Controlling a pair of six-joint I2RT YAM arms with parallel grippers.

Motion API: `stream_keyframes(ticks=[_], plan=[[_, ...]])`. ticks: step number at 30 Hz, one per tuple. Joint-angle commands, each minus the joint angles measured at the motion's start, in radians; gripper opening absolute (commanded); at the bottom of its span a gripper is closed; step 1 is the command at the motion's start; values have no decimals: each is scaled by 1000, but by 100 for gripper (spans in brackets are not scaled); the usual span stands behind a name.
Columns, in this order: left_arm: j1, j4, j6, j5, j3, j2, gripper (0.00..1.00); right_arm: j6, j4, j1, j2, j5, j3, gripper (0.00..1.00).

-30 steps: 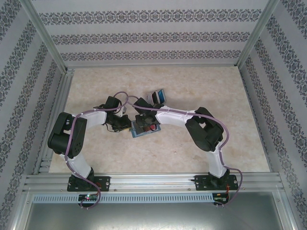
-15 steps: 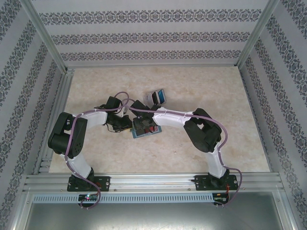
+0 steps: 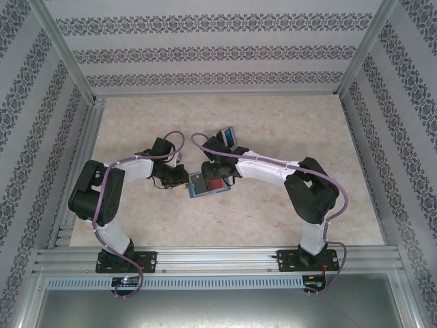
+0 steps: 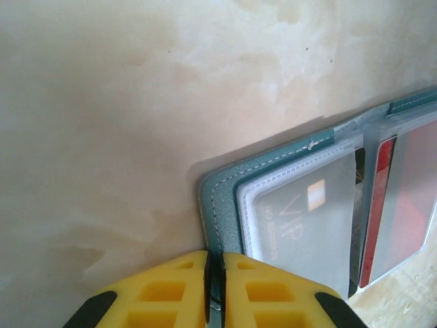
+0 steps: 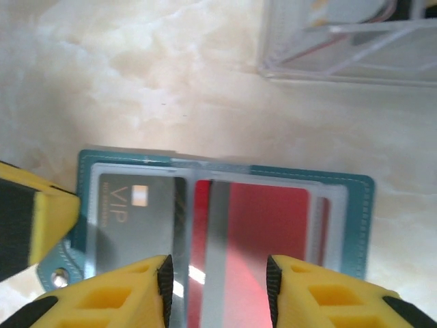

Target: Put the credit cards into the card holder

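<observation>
The teal card holder (image 3: 205,186) lies open on the table. In the left wrist view my left gripper (image 4: 215,287) is shut on the near edge of the card holder (image 4: 222,205). A grey VIP card (image 4: 307,225) sits under its clear left pocket, and a red card (image 4: 403,198) sits in the pocket beside it. My right gripper (image 5: 217,290) hovers open just above the red card (image 5: 273,219), with nothing between its fingers. In the top view the right gripper (image 3: 217,172) stands over the holder's far edge and the left gripper (image 3: 183,179) at its left end.
A clear plastic slotted stand (image 3: 227,137) with more cards stands just beyond the holder, close behind the right wrist; its base (image 5: 341,41) shows in the right wrist view. Aluminium frame rails (image 3: 205,256) and patterned walls enclose the marble-look table (image 3: 287,123).
The right gripper opened and let go of the red card, which now lies in the holder. The right arm drew back, its elbow swinging right. The left arm stayed still.
</observation>
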Motion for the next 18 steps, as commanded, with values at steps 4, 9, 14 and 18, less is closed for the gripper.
stream_keyframes(ticks=[4, 9, 14, 18], plan=[[-7, 11, 1, 2, -3, -31, 14, 24, 48, -63, -62, -44, -131, 42], [-8, 15, 1, -3, -5, -33, 14, 56, 116, -121, -110, -108, -237, 43], [-8, 12, -1, 0, -2, -31, 14, 116, 255, -188, -123, -233, -338, 46], [-8, 8, -1, 0, -1, -33, 14, 146, 323, -216, -113, -290, -368, 48]])
